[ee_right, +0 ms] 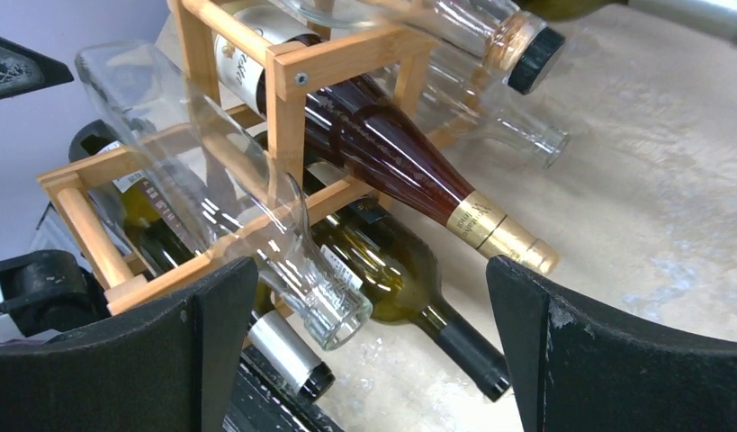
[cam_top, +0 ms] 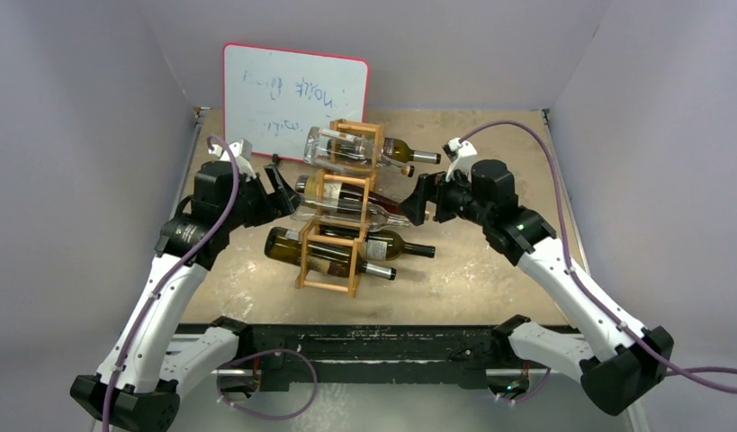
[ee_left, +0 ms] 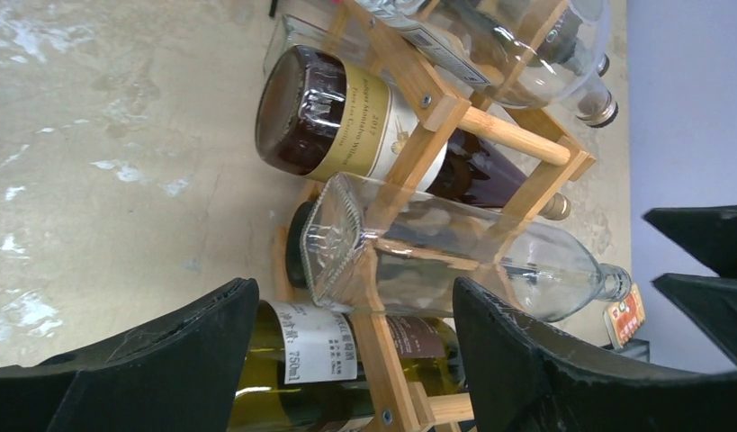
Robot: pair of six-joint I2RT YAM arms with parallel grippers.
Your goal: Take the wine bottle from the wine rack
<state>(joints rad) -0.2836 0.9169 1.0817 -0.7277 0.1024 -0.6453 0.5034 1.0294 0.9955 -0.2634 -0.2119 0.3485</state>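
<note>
Black left claw (ee_left: 351, 301), left of the wine rack (cam_top: 328, 288): jaws apart, framing the base of the clear wine bottle (cam_top: 346, 209) — likely for a pull. Bottle lies in the rack's middle tier. Right of the rack, the right claw (ee_right: 372, 270) gapes wide.

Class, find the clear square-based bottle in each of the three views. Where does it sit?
Top external: clear square-based bottle, middle tier.
Left wrist: bottle at centre, base toward camera.
Right wrist: bottle left of centre, neck toward camera.
Shared landmark: the wine rack.
</note>
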